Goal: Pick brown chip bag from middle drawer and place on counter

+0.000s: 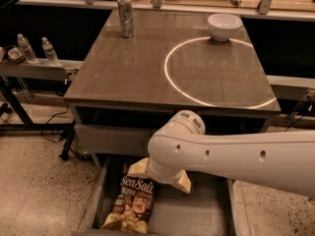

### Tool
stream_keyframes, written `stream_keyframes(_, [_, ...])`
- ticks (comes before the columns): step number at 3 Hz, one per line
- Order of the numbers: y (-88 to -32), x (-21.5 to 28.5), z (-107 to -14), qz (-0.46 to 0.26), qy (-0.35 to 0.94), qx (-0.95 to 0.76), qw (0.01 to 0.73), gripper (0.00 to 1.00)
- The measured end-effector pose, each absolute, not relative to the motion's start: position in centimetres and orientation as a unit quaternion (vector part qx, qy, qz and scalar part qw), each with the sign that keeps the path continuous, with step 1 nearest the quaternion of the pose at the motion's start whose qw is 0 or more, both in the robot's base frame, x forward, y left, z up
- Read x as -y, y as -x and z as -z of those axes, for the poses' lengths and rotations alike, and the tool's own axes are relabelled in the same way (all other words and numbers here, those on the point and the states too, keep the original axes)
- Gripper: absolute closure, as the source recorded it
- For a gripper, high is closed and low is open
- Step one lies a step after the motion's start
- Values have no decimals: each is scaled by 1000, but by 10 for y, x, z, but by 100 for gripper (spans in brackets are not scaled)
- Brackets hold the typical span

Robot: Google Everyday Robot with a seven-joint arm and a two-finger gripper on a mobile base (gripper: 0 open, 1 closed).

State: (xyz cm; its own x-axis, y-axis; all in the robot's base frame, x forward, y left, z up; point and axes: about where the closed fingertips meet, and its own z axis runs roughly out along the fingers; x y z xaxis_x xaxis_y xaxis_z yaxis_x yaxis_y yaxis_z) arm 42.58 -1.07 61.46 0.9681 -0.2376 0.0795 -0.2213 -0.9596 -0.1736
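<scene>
Gripper (161,176), spread open and empty, hangs low over the middle drawer (197,215), just above the top end of the brown chip bag (132,203) lying flat along its left side; bag judged light, crinkly, slippery, crushable: pinch across the crimped top end.

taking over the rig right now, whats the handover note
Claw: open, nothing held, low over the open drawer, by the top end of the chip bag; cannot tell if it touches.
Chip bag: lies flat, label up, on the left side of the drawer floor.
Counter: holds a can at the far left and a bowl on the far side of the white ring.
Done: drawer open, claw at the bag.
Left: grip the bag, lift it out, set it on the counter.
</scene>
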Motion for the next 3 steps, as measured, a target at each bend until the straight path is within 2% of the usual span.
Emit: stream_keyframes(3, [-465,-35,-497,93,984,-32,151,0])
